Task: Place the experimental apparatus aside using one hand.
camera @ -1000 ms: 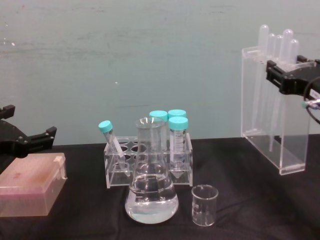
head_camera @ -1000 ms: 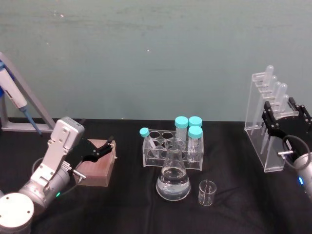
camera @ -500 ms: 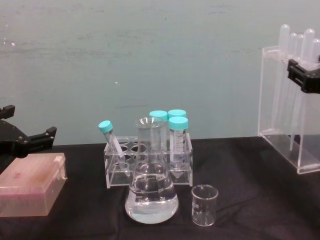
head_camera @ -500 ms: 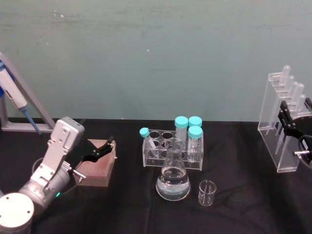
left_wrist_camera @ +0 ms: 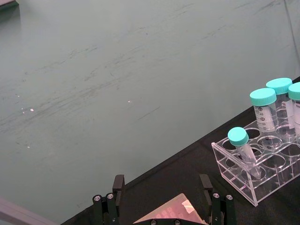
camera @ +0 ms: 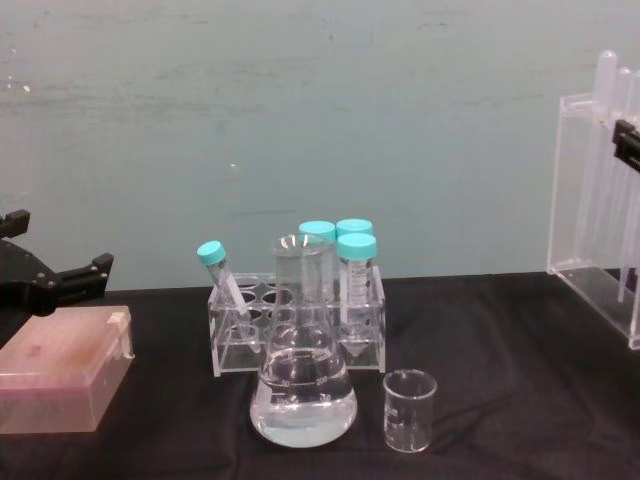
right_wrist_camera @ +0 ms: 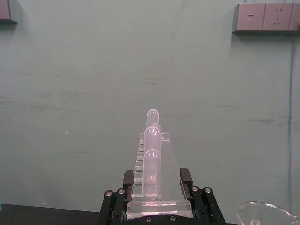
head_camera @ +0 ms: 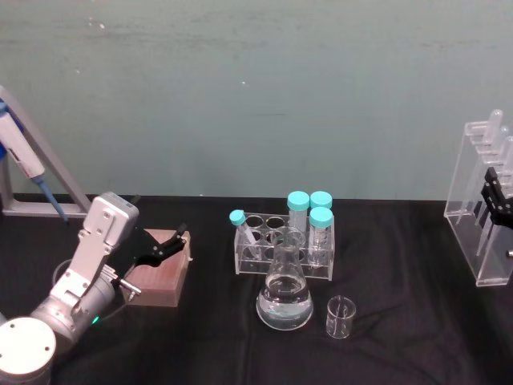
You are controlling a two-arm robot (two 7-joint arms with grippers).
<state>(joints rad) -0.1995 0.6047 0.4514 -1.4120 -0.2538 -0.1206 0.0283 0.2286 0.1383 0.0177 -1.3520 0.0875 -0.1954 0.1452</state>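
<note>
Grips the pipette stand [head_camera: 469, 200] upright with the right gripper [head_camera: 498, 196], fingers closed against its two sides, far out at 3 o'clock on the black table [head_camera: 401, 257]. Sits well apart from the conical flask [head_camera: 284, 298] and small beaker [head_camera: 340, 316], both near centre, at the gripper's 9 o'clock. Holds the left gripper [head_camera: 171, 243], fingers spread, at 9 o'clock over a pink box [head_camera: 160, 281].

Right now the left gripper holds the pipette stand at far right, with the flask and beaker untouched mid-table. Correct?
No: the right gripper holds the pipette stand, per the right wrist view; the left gripper hangs open at left, flask and beaker untouched mid-table.
</note>
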